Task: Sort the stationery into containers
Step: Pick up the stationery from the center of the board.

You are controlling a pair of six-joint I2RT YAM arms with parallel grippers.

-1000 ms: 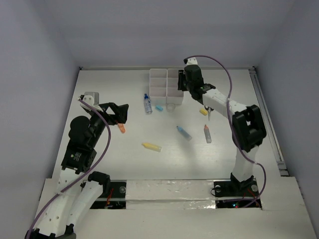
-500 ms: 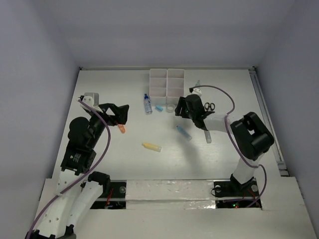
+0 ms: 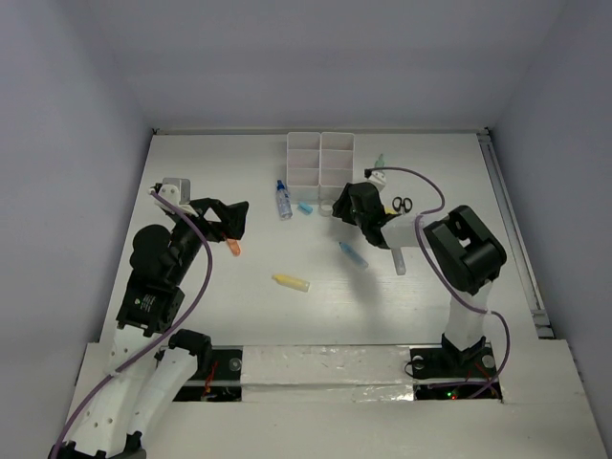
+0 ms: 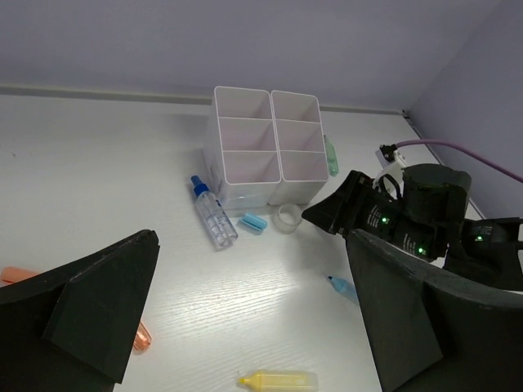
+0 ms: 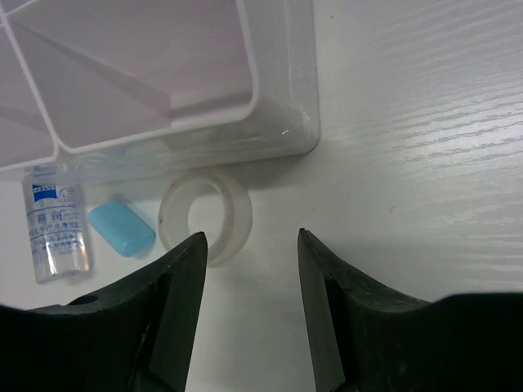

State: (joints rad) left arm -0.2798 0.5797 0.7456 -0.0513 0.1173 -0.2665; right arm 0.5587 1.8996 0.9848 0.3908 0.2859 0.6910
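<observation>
Right gripper (image 5: 251, 238) half open, empty. Ring (image 5: 239, 214) lies just before one finger; tray (image 5: 282, 106) corner beyond, bare table (image 5: 409, 163) alongside.

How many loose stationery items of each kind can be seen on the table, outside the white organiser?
Marker pens: 5 (yellow, blue, orange, grey, green)
Spray bottle: 1
Blue eraser: 1
Tape ring: 1
Scissors: 1
Yellow block: 1
Total: 10
</observation>
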